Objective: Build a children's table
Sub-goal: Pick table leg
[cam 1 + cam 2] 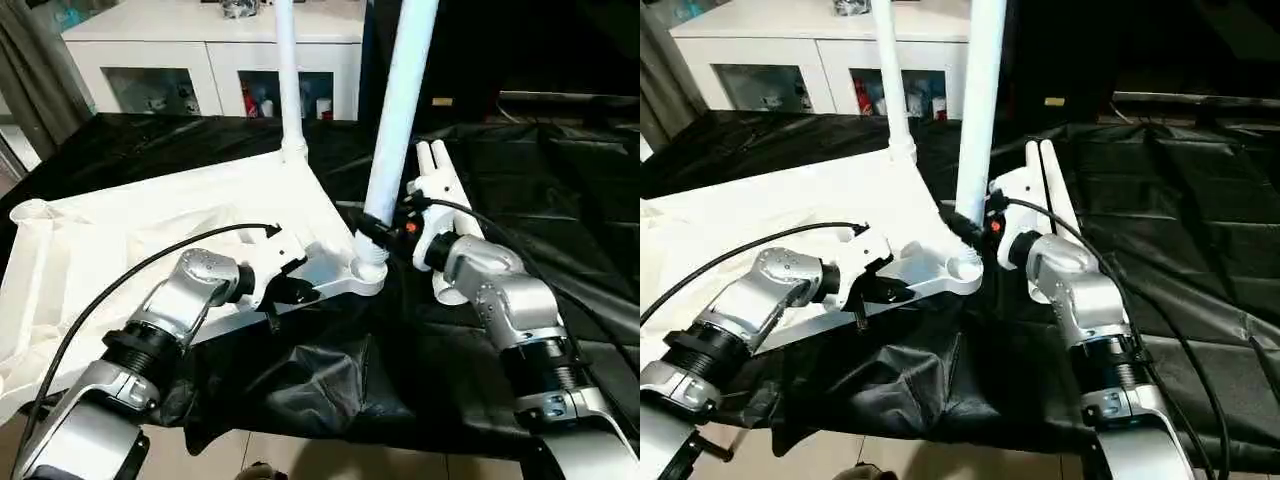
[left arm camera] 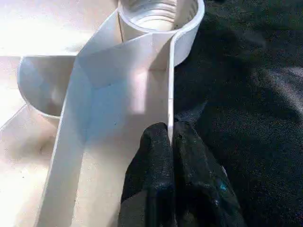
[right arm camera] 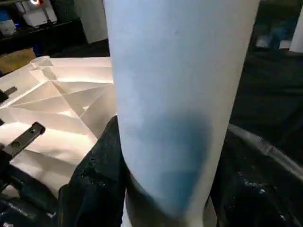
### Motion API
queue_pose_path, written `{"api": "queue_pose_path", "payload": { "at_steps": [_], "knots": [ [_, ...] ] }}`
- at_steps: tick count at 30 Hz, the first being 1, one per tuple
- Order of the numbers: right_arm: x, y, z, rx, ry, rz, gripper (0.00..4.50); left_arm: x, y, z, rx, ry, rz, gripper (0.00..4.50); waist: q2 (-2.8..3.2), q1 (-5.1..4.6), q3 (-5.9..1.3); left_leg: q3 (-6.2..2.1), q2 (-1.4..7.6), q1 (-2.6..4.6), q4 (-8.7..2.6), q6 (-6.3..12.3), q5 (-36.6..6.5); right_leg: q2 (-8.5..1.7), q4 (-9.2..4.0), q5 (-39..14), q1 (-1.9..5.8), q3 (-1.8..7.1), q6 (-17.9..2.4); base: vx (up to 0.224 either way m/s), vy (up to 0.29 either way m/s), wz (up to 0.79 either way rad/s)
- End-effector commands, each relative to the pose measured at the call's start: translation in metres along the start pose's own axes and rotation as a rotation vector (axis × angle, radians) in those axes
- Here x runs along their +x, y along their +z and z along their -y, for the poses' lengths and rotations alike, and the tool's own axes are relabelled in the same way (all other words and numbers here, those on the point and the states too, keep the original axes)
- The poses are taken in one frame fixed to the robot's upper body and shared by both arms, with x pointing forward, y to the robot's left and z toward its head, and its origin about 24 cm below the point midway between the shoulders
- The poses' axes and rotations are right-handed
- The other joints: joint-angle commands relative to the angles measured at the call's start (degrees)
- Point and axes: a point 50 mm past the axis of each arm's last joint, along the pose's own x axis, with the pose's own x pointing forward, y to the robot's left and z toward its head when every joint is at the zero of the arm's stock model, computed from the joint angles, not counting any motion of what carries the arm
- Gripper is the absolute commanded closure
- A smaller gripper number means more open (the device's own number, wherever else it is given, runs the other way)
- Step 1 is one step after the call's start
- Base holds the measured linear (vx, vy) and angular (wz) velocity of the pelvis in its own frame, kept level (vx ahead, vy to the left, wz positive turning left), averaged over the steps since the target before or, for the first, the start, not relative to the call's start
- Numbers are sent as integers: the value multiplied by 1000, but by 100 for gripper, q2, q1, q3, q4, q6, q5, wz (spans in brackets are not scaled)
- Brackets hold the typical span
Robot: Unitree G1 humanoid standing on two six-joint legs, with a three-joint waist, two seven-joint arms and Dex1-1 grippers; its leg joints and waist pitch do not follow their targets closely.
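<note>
We see the children's table [image 1: 200, 210] lying upside down on a black cloth [image 1: 560, 200] that covers the work surface, its ribbed, rimmed underside facing up. We take the corner socket [image 1: 368, 272] nearest the robot as our landmark. A white leg [image 1: 400, 110] stands upright in that socket, its threaded foot at the socket's mouth, and a second leg [image 1: 287, 80] stands upright in the socket of the next corner, farther from the robot. Our right gripper [image 1: 375, 232] sits just above the landmark socket, its two black fingers [image 3: 94, 175] pressed against either side of the near leg, so it holds that leg low down. Two more loose legs [image 1: 438, 175] lie side by side on the cloth just beyond the right gripper, beside the socket. Our left gripper [image 1: 290, 290] reaches the table's rim [image 2: 169, 94] a little along from the landmark socket, on the robot's left of it; in the left wrist view its fingers are pinched nearly together with the thin rim wall between them, so it grips the table's edge. Behind the table, well away from the socket, stands a white cabinet [image 1: 210, 60] with glass doors.
</note>
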Motion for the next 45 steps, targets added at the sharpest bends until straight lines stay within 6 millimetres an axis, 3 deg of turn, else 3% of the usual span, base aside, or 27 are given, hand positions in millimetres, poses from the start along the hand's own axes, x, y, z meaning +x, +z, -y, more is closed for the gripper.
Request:
{"api": "queue_pose_path", "payload": {
  "at_steps": [1, 5, 7, 10, 11, 17, 20, 30, 33, 39, 40, 41, 42, 43, 45],
  "knots": [
    [3, 2, -4, -16, 46, -34, 259, -2, -5, -3, -7, 10, -18, 450, -42, -2, -452, -72, 144, 134, -369, 37, -1156, -398, -496, -762, 300, 309, -1035, 0, 0, 0],
    [4, -4, -6, -12, 76, -79, 259, -2, -5, -3, -11, 7, -7, 450, -45, 2, -445, -69, 146, 135, -371, 43, -1189, -408, -508, -838, 296, 306, -1040, 0, 0, 0],
    [6, -10, -8, -11, 98, -119, 259, -3, -4, -4, -6, 8, 6, 450, -90, -4, -441, -68, 152, 130, -379, 35, -1203, -404, -514, -946, 295, 308, -1018, 0, 0, 0],
    [7, -14, -8, -24, 98, -141, 259, -3, -4, -4, -9, 11, 16, 450, -72, 4, -445, -67, 154, 134, -375, 37, -1161, -411, -502, -896, 284, 312, -1021, 0, 0, 0],
    [8, -15, -8, -27, 97, -150, 259, -3, -4, -4, -8, 10, 16, 450, -101, -1, -440, -63, 152, 133, -376, 40, -1176, -417, -513, -936, 287, 314, -1023, 0, 0, 0],
    [15, -16, -5, -40, 80, -165, 259, -4, -4, -3, -3, -2, 22, 450, -88, -12, -437, -66, 153, 135, -380, 10, -1233, -422, -520, -1058, 278, 313, -1022, 0, 0, 0],
    [18, -17, -6, -11, 93, -171, 259, -4, -4, -3, -1, -5, 21, 450, -88, -14, -449, -69, 157, 132, -380, 21, -1180, -414, -493, -861, 284, 315, -1073, 0, 0, 0],
    [17, -34, -2, 90, 96, -213, 259, -5, -3, -5, 4, -3, 14, 450, -68, -23, -441, -75, 165, 148, -396, -17, -1378, -422, -512, -971, 286, 312, -1090, 0, 0, 0],
    [12, -36, 6, 165, 48, -132, 259, -4, -3, -6, -2, 9, 20, 450, -37, -29, -448, -75, 171, 164, -396, -33, -1442, -425, -512, -936, 275, 313, -1125, 0, 0, 0],
    [-2, -56, 12, 244, 6, -75, 259, -3, -1, -8, -7, 26, 28, 450, -57, -19, -439, -72, 169, 159, -402, 7, -1497, -429, -532, -1008, 283, 309, -1135, 0, 0, 0],
    [-4, -59, 11, 252, 4, -70, 259, -3, -1, -8, -7, 30, 30, 450, 37, -1, -441, -88, 169, 165, -400, -4, -1538, -438, -526, -1064, 273, 306, -1132, 0, 0, 0],
    [-6, -63, 11, 262, -1, -63, 259, -4, 0, -9, -8, 35, 32, 450, -15, -16, -440, -82, 176, 163, -412, -2, -1568, -420, -541, -1025, 274, 303, -1119, 0, 0, 0],
    [-8, -65, 11, 269, -6, -58, 259, -4, 0, -9, -9, 39, 34, 450, -20, -9, -443, -79, 174, 170, -412, 4, -1569, -420, -545, -1002, 274, 306, -1118, 0, 0, 0],
    [-11, -70, 11, 282, -22, -40, 259, -4, 0, -10, -10, 47, 37, 450, 35, 3, -450, -90, 177, 163, -410, 2, -1564, -429, -525, -949, 277, 306, -1133, 0, 0, 0],
    [-14, -76, 11, 285, -46, -25, 259, -3, 1, -11, -11, 53, 38, 450, -4, -6, -451, -81, 174, 168, -414, 29, -1563, -422, -539, -870, 275, 301, -1155, 0, 0, 0]
  ]
}}
